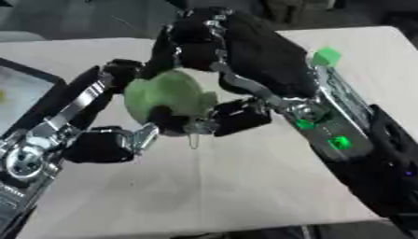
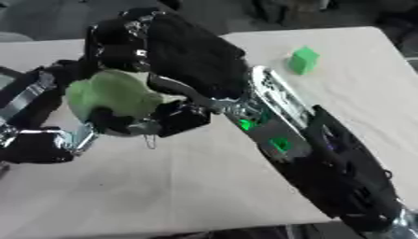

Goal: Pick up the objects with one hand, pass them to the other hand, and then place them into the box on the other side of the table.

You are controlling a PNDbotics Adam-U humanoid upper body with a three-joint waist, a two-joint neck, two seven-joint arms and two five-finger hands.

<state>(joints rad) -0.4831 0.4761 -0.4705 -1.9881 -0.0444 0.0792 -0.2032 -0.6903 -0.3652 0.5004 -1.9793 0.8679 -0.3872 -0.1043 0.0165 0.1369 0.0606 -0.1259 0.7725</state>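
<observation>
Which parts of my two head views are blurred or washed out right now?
Left eye view: soft throughout, the pale green rounded object smeared between the left robot hand and right robot hand. Right eye view: similar blur; small green cube keeps its shape.

Over the pale table [image 1: 245, 186], both robot hands meet around a soft green object [image 1: 167, 95]. The right hand [image 1: 212, 51] drapes over the object from above and the right, fingers curled down around it. The left hand [image 1: 122, 135] reaches up from below and left of the object, fingers against its underside. A small green cube [image 1: 326, 56] sits on the table well to the object's right, and a dark-rimmed box [image 1: 24, 93] lies at its left.
</observation>
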